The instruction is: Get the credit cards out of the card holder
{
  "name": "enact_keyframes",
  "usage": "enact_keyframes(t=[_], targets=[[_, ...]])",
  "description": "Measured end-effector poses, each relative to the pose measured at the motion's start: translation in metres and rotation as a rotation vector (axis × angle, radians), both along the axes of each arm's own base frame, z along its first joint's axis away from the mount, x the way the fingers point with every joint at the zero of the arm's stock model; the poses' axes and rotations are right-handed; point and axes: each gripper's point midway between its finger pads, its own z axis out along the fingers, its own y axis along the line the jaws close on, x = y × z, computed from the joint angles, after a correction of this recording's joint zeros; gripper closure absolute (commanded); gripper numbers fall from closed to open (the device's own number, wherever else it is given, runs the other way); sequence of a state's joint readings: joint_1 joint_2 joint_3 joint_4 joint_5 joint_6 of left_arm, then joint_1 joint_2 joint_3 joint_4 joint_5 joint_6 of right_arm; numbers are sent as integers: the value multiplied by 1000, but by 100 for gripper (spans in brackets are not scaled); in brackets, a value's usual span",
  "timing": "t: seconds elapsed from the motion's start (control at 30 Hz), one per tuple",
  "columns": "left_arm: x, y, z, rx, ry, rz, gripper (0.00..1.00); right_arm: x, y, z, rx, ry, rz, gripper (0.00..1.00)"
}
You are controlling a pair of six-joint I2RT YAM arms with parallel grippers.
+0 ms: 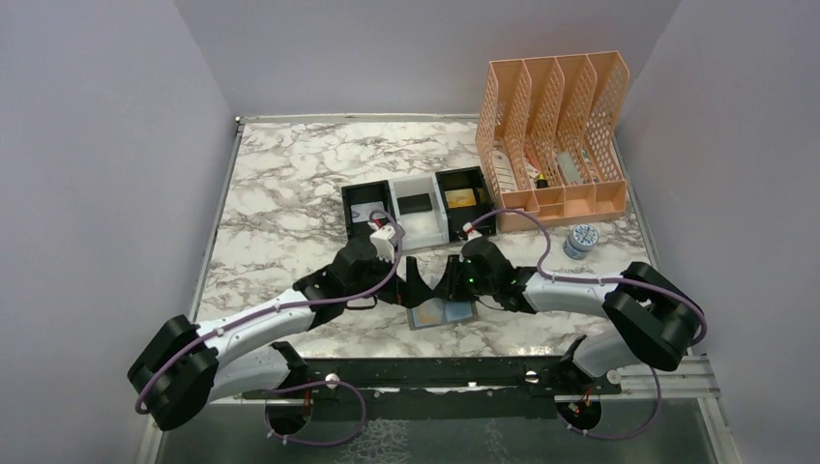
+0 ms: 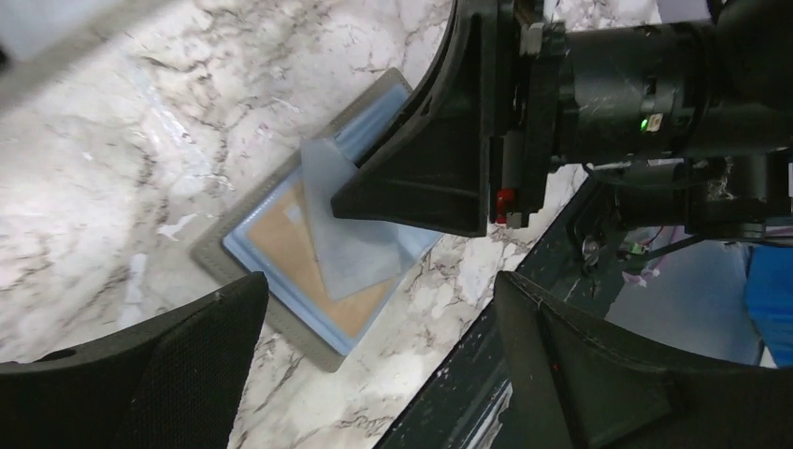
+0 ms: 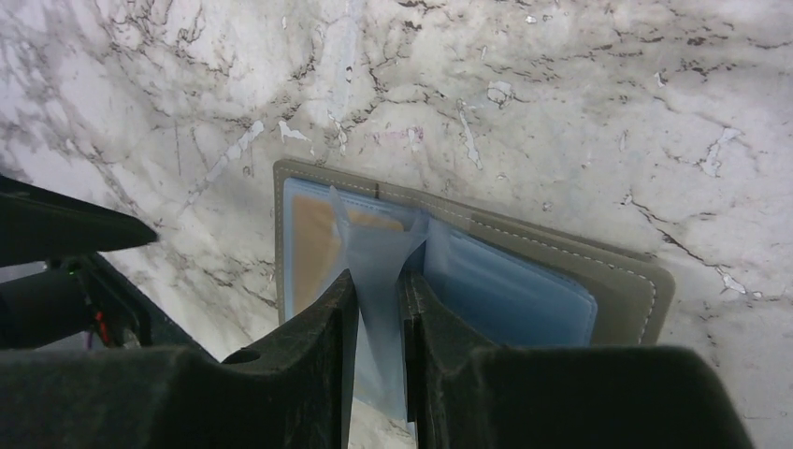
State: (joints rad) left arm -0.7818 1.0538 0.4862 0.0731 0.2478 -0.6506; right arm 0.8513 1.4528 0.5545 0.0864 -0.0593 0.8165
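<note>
Holder (image 3: 655, 299): lies open and flat on the counter (image 3: 561, 94), blue inside up; the tray (image 1: 425, 230) stands well beyond its far edge.
Card (image 3: 313, 245): a tan-gold one sits in the holder's left panel under clear plastic, not yet out.
Right claw (image 3: 381, 285): narrow, pinching a translucent leaf (image 3: 374, 248) that rises from the holder's fold. The leaf looks like a sleeve of the holder rather than a card, but I cannot be sure.
Left claw (image 2: 379, 285): wide, holding nothing, above the holder's left side.
Risk, holder lifts: nothing pins the holder, so pulling the leaf would likely drag the whole holder up with the card inside.
Risk, strain: if the leaf is fixed at the fold, a hard pull could tear or crease it.
Risk, clash: both claws crowd over the holder, and the left one could strike the right one's finger as it comes down.
Risk, card stuck: the card shows little free edge, so a claw may slip off it.
</note>
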Motion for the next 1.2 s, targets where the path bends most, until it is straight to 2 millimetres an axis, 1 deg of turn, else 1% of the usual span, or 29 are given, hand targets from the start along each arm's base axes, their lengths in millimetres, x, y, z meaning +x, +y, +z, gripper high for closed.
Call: enact_keyframes(t=[0.07,0.17,0.4,0.6,0.83,1.07,1.13,1.2], targets=[[-6,-8,-10,-12,24,-13,8,0,-2,0,34,13,-4,78],[-10,-15,-24,-6,50,-17,11,-1,-5,-1,75,32,-9,77],[-9,-29,-47,13,67,-36,19,-3,-9,0,149,61,-6,76],[-6,-39,-59,30,71,-45,21,-4,-12,0,181,76,-14,73],[0,-48,-62,16,37,-43,23,-4,-15,0,207,89,-16,70],[-1,-53,-62,2,27,-53,23,-4,-19,2,234,96,-18,62],[-2,-54,-62,-4,26,-57,23,-4,-20,3,242,95,-22,62],[-2,-56,-62,-14,26,-65,25,-3,-21,5,248,91,-24,64]])
